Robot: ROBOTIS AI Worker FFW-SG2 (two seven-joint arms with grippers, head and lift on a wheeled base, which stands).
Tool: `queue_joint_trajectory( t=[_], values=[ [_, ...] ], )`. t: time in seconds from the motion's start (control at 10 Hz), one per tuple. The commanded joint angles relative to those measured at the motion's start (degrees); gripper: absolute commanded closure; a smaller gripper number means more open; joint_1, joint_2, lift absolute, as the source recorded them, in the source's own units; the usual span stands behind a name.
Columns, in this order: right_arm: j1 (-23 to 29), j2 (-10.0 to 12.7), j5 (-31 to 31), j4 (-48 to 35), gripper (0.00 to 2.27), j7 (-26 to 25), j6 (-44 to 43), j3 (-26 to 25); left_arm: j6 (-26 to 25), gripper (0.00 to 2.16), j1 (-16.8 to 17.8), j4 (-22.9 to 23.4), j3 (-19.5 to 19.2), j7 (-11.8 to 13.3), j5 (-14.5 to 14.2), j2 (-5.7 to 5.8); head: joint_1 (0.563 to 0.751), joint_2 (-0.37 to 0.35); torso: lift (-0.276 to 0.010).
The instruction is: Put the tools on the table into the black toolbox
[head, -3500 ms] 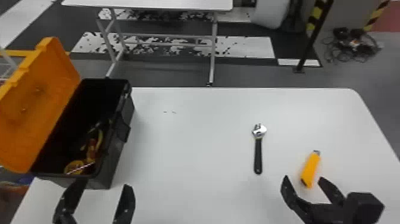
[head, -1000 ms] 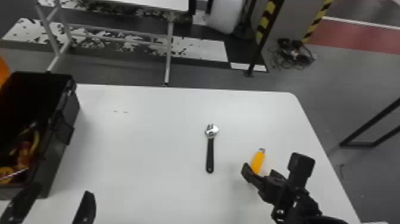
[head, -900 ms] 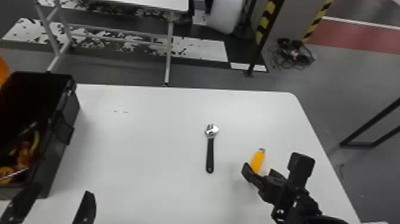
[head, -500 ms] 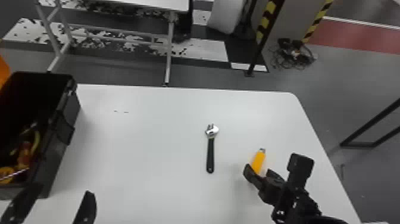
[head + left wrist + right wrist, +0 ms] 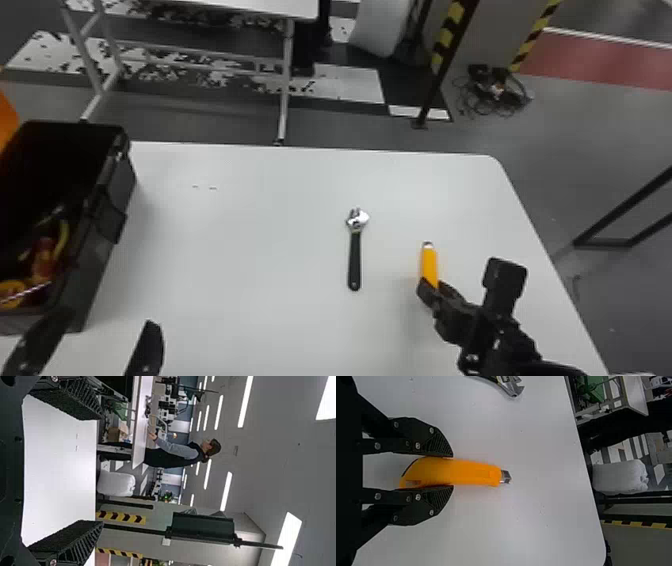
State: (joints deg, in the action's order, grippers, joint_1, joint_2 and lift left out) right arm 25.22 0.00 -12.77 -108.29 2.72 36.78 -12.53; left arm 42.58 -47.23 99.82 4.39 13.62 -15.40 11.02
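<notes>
My right gripper (image 5: 434, 290) is at the right part of the table, its fingers around the rear of the orange utility knife (image 5: 429, 266). In the right wrist view, the right gripper (image 5: 447, 471) is shut on the orange knife (image 5: 472, 472), one finger on each side. The adjustable wrench (image 5: 354, 252) lies left of it, black handle toward me; its metal head (image 5: 509, 384) shows in the right wrist view. At the far left stands the black toolbox (image 5: 94, 265), with tools inside. My left gripper (image 5: 95, 345) is open beside its near end; the left gripper (image 5: 99, 471) holds nothing.
The toolbox's orange lid (image 5: 7, 119) stands raised at the left edge. The white table (image 5: 240, 230) ends at a rounded far right corner. Behind it are another white table (image 5: 250, 6) and a dark post (image 5: 440, 75); cables (image 5: 495, 92) lie on the floor.
Since the oldest frame, the head view has shifted right, and the right gripper has gone from open near the knife to shut on it. Lately the right gripper has moved only slightly.
</notes>
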Motion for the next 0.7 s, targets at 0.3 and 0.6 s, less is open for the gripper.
queue_joint_trajectory(
  t=[0.3,0.6],
  values=[
    [0.88,0.05,0.90,-0.96,2.07,2.12,0.80,-0.92,0.00,0.05,0.03,0.11,0.18,0.00,-0.16,0.23,0.695,-0.178,-0.075],
    [2.55,0.05,0.90,-3.16,2.07,3.00,-2.19,-1.01,0.00,0.05,-0.59,3.28,0.53,0.00,-0.86,0.49,0.695,-0.187,-0.075]
  ],
)
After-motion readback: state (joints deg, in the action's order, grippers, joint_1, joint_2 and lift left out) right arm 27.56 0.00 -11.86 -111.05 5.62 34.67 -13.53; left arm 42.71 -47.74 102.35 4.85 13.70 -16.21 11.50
